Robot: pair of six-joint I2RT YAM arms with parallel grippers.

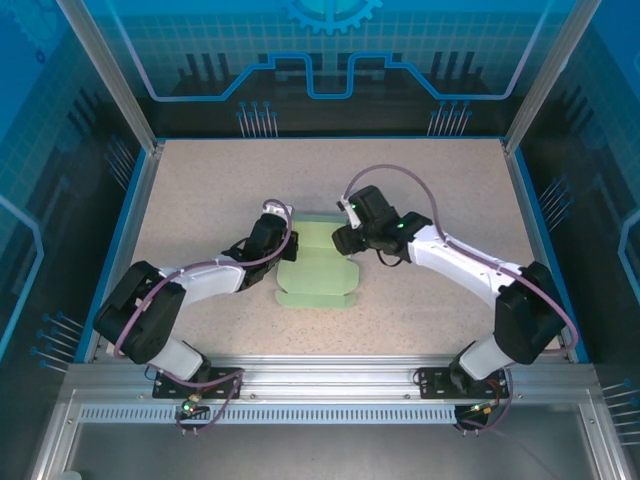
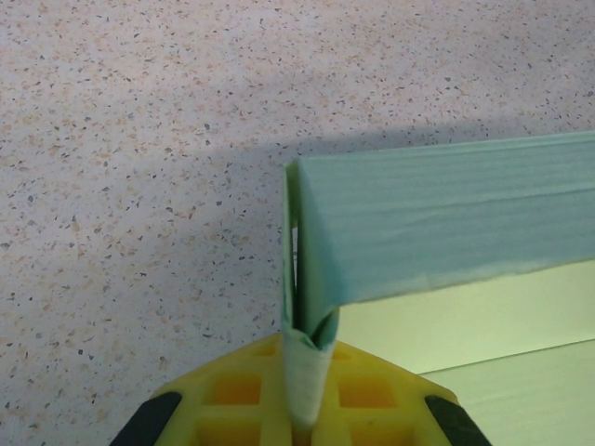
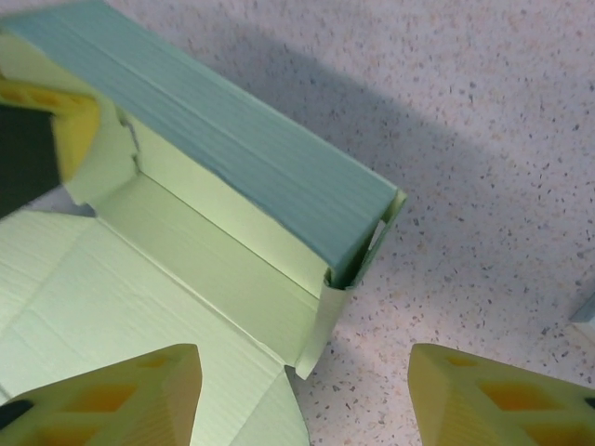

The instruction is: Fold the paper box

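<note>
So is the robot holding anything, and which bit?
The left end effector pinches the paper box by the folded corner flap of its raised wall. The right end effector is open, holding nothing.

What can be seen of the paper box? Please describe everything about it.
The paper box is pale mint-green thin paperboard, matte, unprinted, with creases and tabbed flaps. It is half folded: its base lies flat on the speckled table, and its far long wall stands up, doubled over. The left fingers pinch a flap at the wall's left end; the right fingers stand open by the right end.
</note>
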